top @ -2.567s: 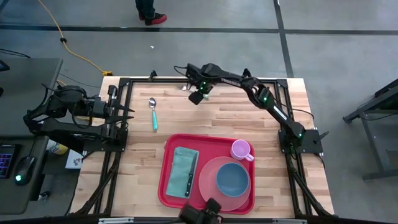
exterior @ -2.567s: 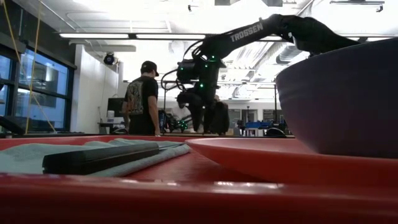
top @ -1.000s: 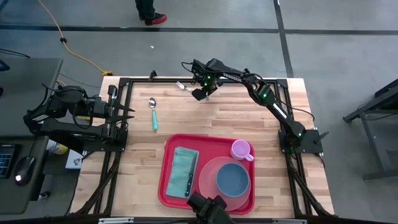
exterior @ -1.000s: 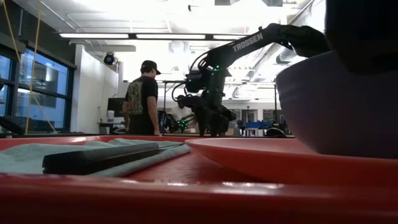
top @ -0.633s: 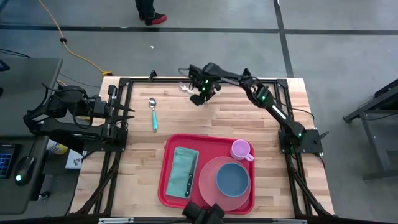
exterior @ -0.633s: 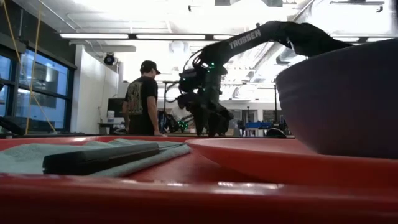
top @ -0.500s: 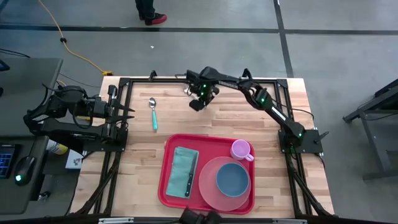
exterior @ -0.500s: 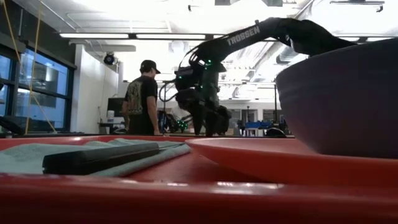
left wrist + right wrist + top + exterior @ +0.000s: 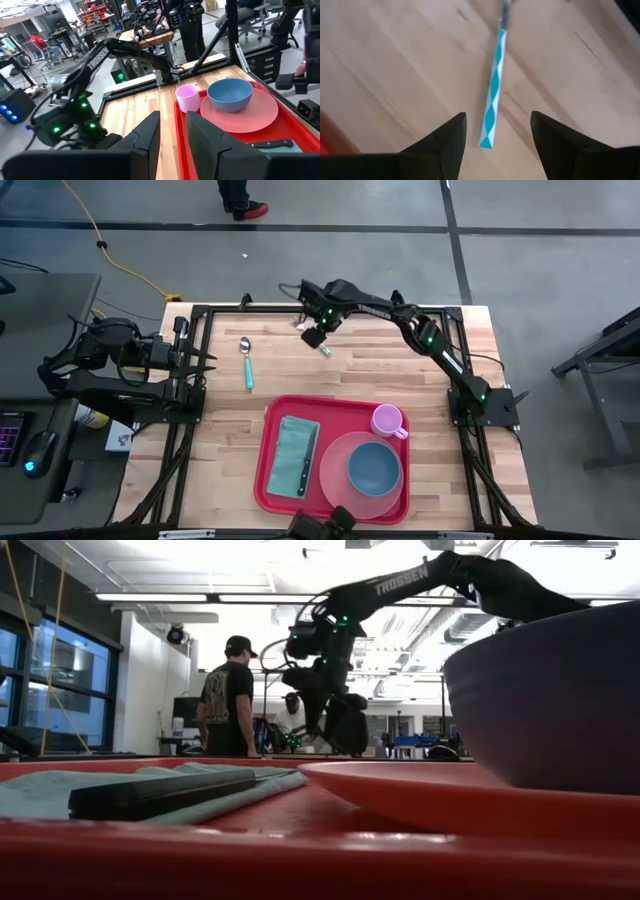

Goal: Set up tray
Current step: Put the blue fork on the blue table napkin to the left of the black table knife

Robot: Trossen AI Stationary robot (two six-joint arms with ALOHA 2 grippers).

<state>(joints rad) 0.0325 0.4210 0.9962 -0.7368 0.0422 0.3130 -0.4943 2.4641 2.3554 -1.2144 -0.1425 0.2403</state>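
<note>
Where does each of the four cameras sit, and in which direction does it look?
High view: above the table, looking straight down; shows both arms, the tray and a spoon.
Low view: at table height just outside the tray's near edge, looking level across it into the room; shows the right arm and a person.
Left wrist view: on the left arm, facing the tray; own fingers show.
Right wrist view: on the right arm, looking down at a teal-handled utensil; open right gripper shows.
Shared: high, low and left wrist views all show the bowl.
</note>
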